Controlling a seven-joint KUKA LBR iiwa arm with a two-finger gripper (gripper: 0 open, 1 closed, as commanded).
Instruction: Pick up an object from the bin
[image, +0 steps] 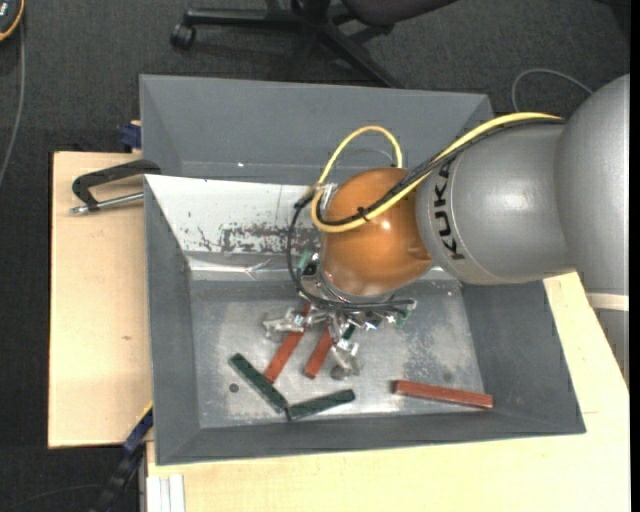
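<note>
Red-brown stick (320, 355), the likeliest pick, lying flat on the bin floor just in front of the pincer, on the side toward the bin's near wall. Grey metal bin (170, 300), with the KUKA arm (520, 210) entering from the right and its orange cover (370, 240) low over the floor. Pincer (330, 325) below the cover, down among the loose pieces; how far open it is cannot be told, and no piece can be seen in its hold. The stick's long axis slants, its upper end nearly under the pincer and its lower end pointing away and slightly to the side away from the arm. A second red-brown stick (283, 357) lies just beside it, roughly parallel, farther from the arm. A third red-brown stick (443, 395) lies well apart on the arm's side. Two dark green sticks (255, 382) (320, 405) lie beyond the pair, near the front wall.
</note>
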